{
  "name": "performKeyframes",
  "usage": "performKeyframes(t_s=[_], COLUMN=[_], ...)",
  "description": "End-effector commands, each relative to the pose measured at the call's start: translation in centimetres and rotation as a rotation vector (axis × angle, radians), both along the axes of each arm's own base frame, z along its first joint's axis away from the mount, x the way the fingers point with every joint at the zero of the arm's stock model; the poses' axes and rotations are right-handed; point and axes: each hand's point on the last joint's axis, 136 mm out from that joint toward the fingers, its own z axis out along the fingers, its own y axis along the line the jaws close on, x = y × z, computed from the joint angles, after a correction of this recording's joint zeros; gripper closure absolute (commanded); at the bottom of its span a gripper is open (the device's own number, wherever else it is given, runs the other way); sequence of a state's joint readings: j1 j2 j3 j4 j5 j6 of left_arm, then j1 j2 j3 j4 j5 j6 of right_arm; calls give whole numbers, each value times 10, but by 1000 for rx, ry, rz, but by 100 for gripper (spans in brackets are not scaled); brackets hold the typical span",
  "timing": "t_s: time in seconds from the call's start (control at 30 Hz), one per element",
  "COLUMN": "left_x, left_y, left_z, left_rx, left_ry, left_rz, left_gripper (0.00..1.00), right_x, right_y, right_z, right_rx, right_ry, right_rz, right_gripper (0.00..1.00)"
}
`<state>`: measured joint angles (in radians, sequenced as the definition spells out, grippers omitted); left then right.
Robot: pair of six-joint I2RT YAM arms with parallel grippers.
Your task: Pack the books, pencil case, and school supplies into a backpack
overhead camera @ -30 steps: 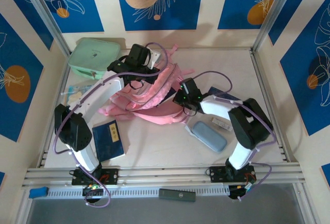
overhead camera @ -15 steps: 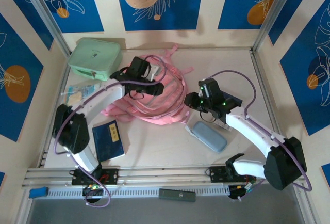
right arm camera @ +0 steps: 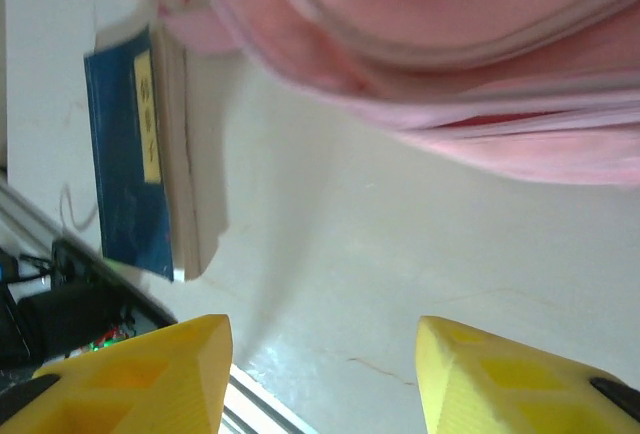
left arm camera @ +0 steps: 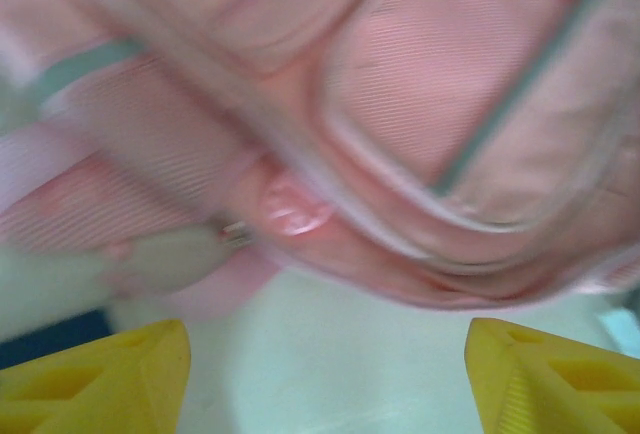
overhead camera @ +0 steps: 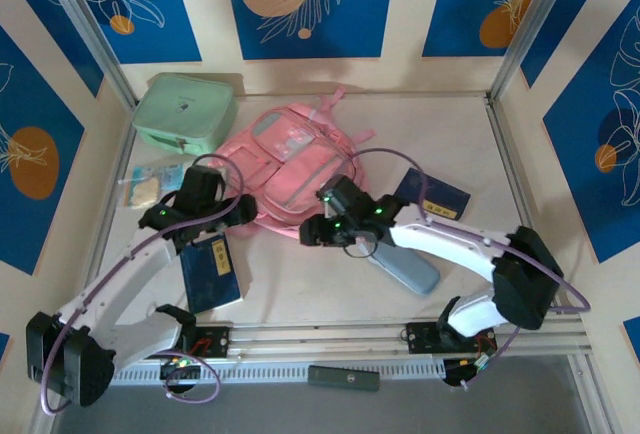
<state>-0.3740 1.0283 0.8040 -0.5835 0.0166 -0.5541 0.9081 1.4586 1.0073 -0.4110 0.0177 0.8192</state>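
The pink backpack (overhead camera: 290, 166) lies flat on its back at the table's middle, front pockets up. My left gripper (overhead camera: 240, 210) hovers open at its near left edge; in the left wrist view the backpack (left arm camera: 400, 104) spans the top above my open gripper (left arm camera: 325, 374). My right gripper (overhead camera: 311, 234) is open just off its near edge, nothing between the fingers (right arm camera: 500, 374). One navy book (overhead camera: 212, 272) lies near left, also in the right wrist view as the book (right arm camera: 130, 164). A second book (overhead camera: 432, 194) lies right. The grey-blue pencil case (overhead camera: 408, 268) sits partly under my right arm. The school supplies are in view.
A mint-green boxy case (overhead camera: 185, 112) stands at the back left. A clear packet (overhead camera: 148, 182) lies by the left wall. Metal rails run along the near edge, with a dark bar (overhead camera: 343, 377) in front. Patterned walls close in three sides.
Both grippers went from shut to open and let go of the backpack, which settled flat. Both arms drew back toward the near side, the right one swinging left.
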Motion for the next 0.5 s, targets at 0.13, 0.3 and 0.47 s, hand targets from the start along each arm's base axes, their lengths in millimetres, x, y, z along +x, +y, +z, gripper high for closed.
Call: performKeyframes(t_s=[0.13,0.3,0.47], left_x=[-38,-60,-76], left_y=[85,123,137], left_z=[-55,-93,-112], left_rx=[52,41,37], left_ry=[154,259,303], left_rz=[389,599,691], left_gripper=[19,13,4], right_x=[-16,-13,-9], right_y=[70,97,108], right_z=[-10,-24,-38], right_rx=[-4,2,-11], right_ry=[30,61,89], right_rz=[109,127,130], right_gripper=[48,48,48])
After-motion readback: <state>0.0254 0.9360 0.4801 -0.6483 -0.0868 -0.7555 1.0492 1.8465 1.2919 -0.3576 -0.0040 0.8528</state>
